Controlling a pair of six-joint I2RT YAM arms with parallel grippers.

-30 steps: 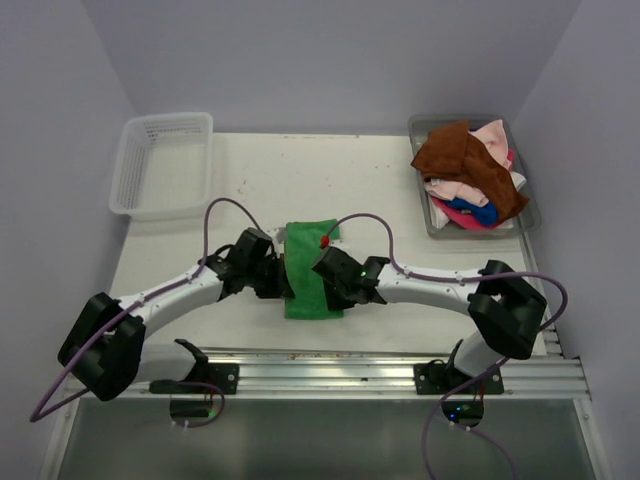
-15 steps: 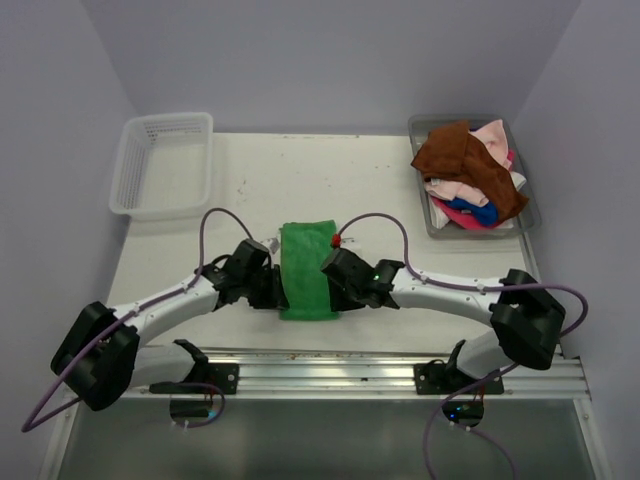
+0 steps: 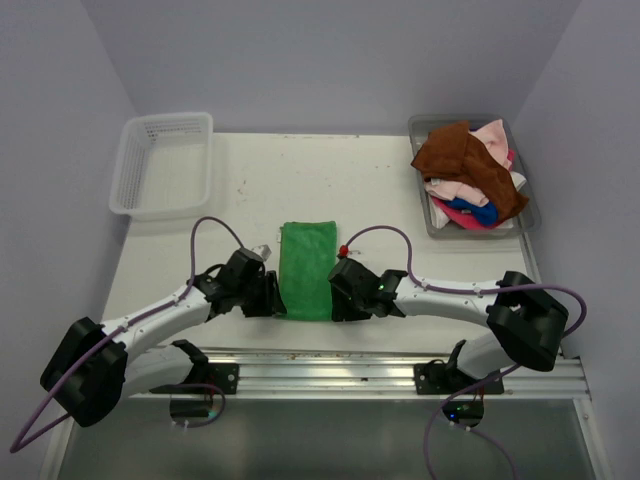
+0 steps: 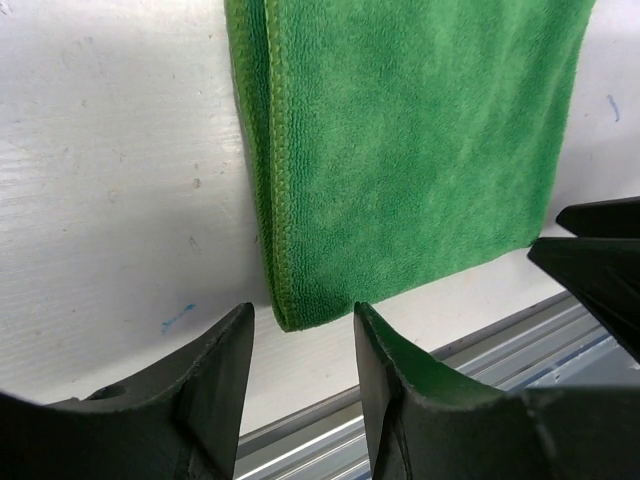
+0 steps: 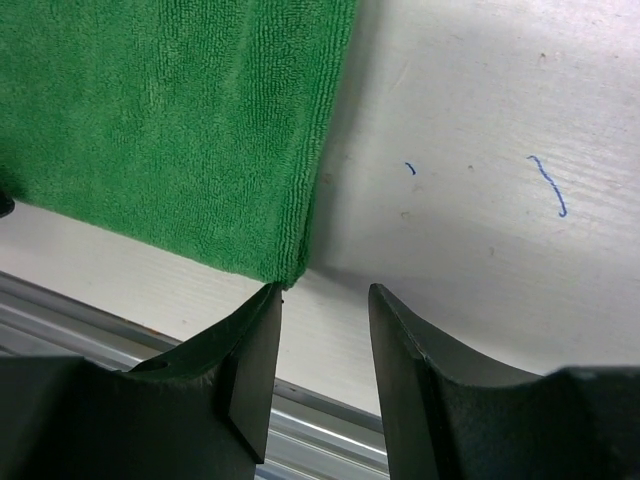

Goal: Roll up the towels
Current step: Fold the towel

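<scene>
1. The table (image 3: 330, 180) is carrying the green towel (image 3: 306, 270) flat and lengthwise between the two arms, with its near end lying close to the table's near edge. If the start of the roll is dragging the cloth nearer instead of curling it, the end is likely sliding over that edge.
2. The remaining towels (image 3: 465, 160) are lying heaped in the tray (image 3: 417, 128) at the far right, well apart from this work, so they are adding no hazard for now.
3. The left gripper (image 4: 302, 312) is standing spread and holding nothing, with the towel's near-left corner lying between its fingers. Closing from here is probably catching the cloth.
4. The right gripper (image 5: 323, 290) is also spread and holding nothing, but the near-right corner is sitting just beside its left finger while the gap is mostly facing bare table. Closing here is risking a miss or a thin nip of fringe, and one held corner is giving a skewed, cone-shaped roll.
5. The left hem (image 4: 275, 200) is showing two stacked layers. A shallow pinch is likely lifting only the upper one, so the fold is opening instead of rolling.
</scene>
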